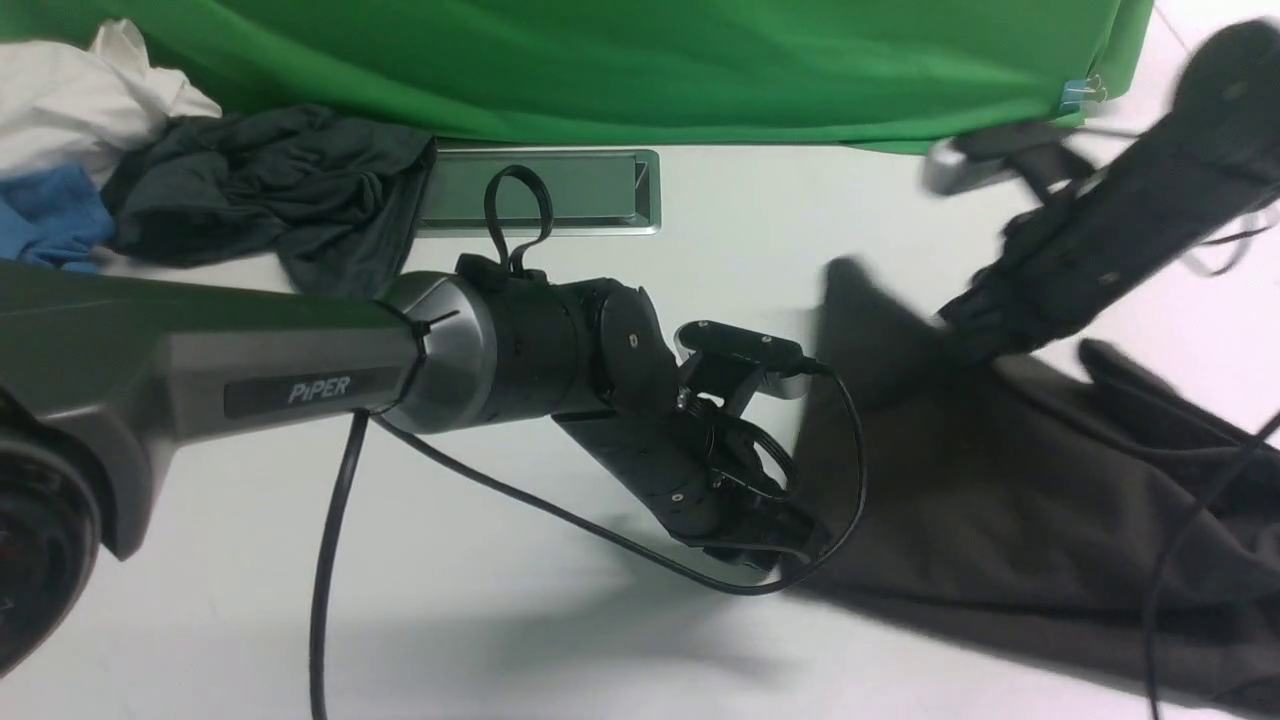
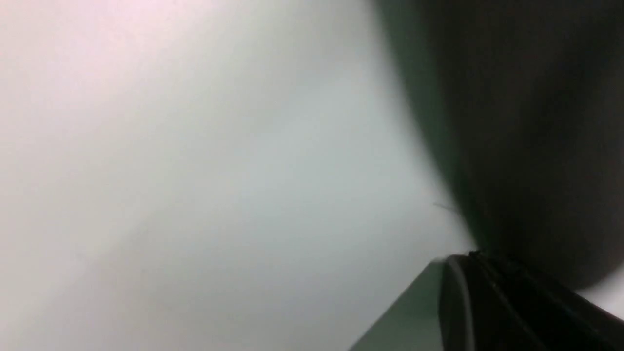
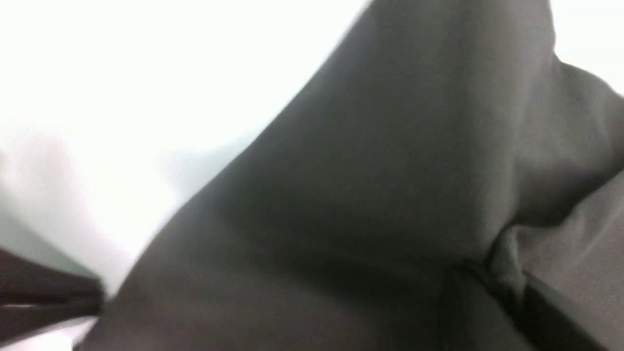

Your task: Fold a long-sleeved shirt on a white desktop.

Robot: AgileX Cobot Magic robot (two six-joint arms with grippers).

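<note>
Dark charcoal-brown long-sleeved shirt, creased and bunched, on the white desktop.

On white desktop: long-sleeved shirt, clothes heap.

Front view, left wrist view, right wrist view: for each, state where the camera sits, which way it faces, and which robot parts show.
Front view: between the arms, facing forward over the white desktop to the green backdrop; left arm and right arm show.
Left wrist view: on the left wrist, low over the desktop; both left fingers show.
Right wrist view: on the right wrist, close against cloth; both right fingers show.
Shared: the long-sleeved shirt shows in all three.
</note>
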